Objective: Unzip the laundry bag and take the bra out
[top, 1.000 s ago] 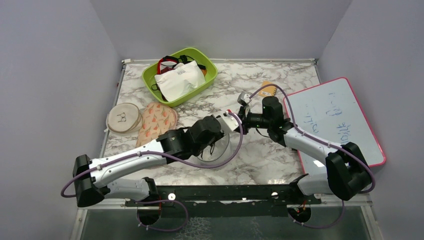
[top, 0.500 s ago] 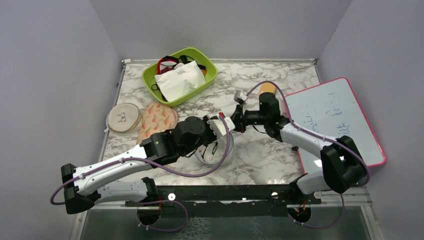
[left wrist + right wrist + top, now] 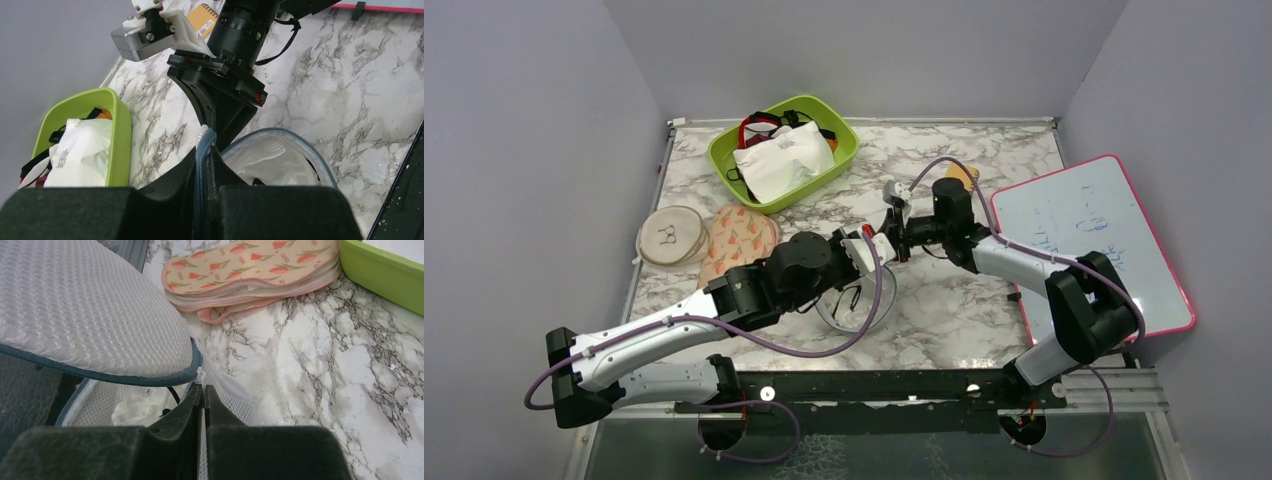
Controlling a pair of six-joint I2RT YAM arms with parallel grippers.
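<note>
The laundry bag [image 3: 860,312] lies open at mid-table, white mesh with a grey-blue zip band. My left gripper [image 3: 882,250] is shut on the zip band [image 3: 204,150] and holds that rim up. My right gripper [image 3: 900,238] faces it, shut on the small white zip pull. In the right wrist view the mesh flap [image 3: 85,310] arches above the opening. Inside lies the bra [image 3: 131,410], white lace with a black strap. The bag's bowl also shows in the left wrist view [image 3: 280,157].
A green bin [image 3: 720,160] with a white pouch and dark straps stands at the back. A beige disc [image 3: 670,235] and floral pads [image 3: 742,238] lie at the left. A pink-framed whiteboard [image 3: 1089,240] lies at the right, an orange notebook [image 3: 961,176] beside it.
The left gripper has risen, both grippers still pinching the bag's zip band and zip pull. The left arm's elbow has swung left. The bag's opening shows wider.
</note>
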